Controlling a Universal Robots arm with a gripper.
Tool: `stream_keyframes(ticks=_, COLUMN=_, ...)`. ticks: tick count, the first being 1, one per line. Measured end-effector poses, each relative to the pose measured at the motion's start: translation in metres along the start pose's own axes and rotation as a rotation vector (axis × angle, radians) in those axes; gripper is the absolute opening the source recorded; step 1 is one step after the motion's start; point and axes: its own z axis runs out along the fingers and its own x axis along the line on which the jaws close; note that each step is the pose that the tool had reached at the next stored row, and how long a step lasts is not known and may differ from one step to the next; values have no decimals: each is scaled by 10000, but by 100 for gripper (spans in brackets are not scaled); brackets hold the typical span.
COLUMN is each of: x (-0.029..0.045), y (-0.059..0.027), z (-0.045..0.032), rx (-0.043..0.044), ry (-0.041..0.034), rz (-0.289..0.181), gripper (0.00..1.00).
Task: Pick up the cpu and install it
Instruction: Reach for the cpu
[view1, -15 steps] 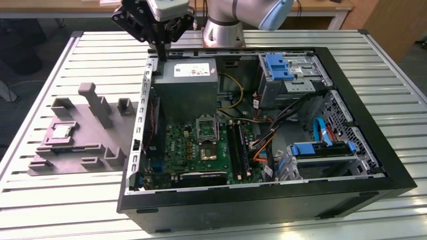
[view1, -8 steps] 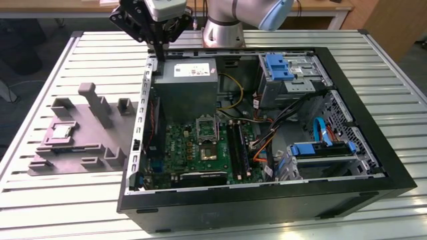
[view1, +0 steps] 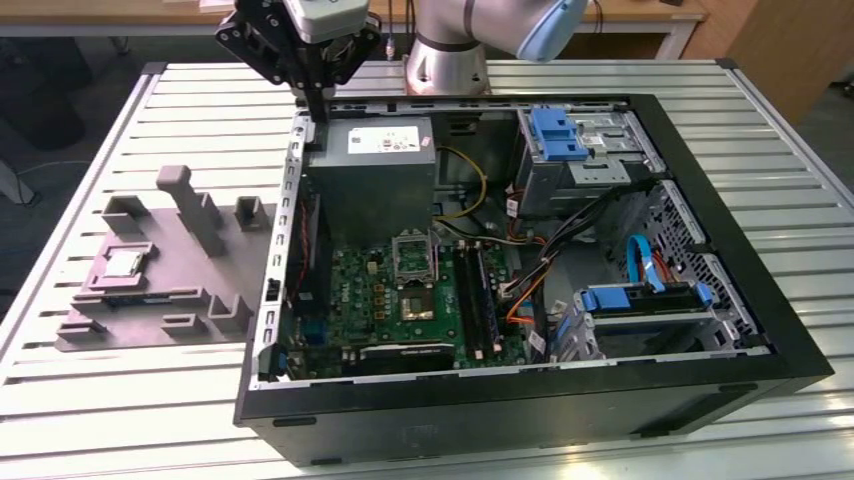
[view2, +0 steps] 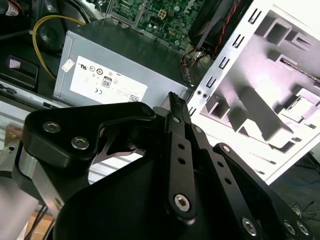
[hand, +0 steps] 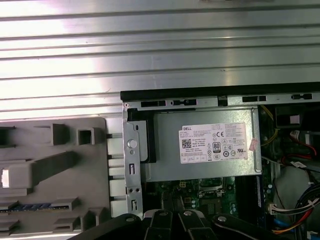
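Layout for the install, read from the exterior view's left to its right. At left centre, a grey fixture tray (view1: 147, 322) lies on the slatted counter (view1: 134, 420). The cpu (view1: 123, 263) sits flat in the tray's square recess; a long slot holds a thin memory stick, the other pockets look vacant, and an upright block stands beside them. The chip is judged light, rigid and fragile on its underside, with a smooth metal top, so it is best taken by two opposite edges and kept level. At upper left of centre, the end effector (view1: 316, 98) hangs above the rear wall of the open computer case (view1: 534, 400), well apart from the cpu. Its fingers are together with nothing between them. The case, centre to right, contains the power supply (view1: 380, 170), the motherboard with its socket frame (view1: 414, 255), loose cables, and drive cages with blue tabs (view1: 641, 300).
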Motion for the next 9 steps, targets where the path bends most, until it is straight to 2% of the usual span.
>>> stream_keyframes(ticks=9, x=29, y=-2, z=0, rx=0, ry=0, rz=0, gripper=11)
